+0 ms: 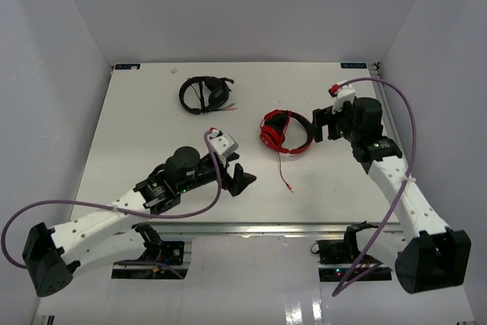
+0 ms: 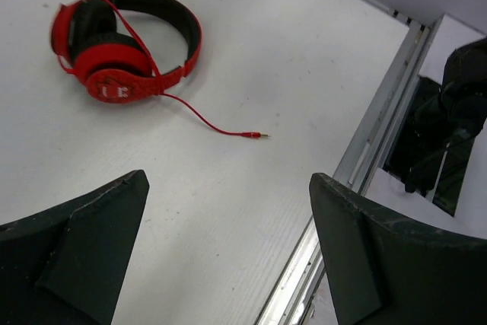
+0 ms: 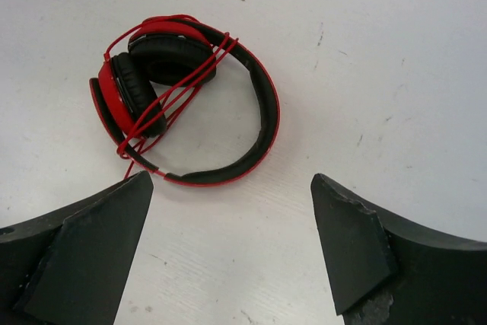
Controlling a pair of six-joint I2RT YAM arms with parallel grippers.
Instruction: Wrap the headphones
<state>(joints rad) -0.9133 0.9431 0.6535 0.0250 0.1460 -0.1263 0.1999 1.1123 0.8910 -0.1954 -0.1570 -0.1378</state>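
Wrap looks mostly done: cable (image 3: pixel 171 99) loops over the headphones (image 3: pixel 260 112), plug (image 2: pixel 255 135) end loose; left gripper (image 1: pixel 245 180) and right gripper (image 1: pixel 319 125) wide open, empty, so next pinch and tuck that tail.

The headphones (image 1: pixel 285 132) lie on the table (image 1: pixel 152 127), right of centre; the smaller headphones (image 1: pixel 205 94) lie behind and left, well apart; the right gripper (image 1: pixel 318 127) sits just right of the headphones.
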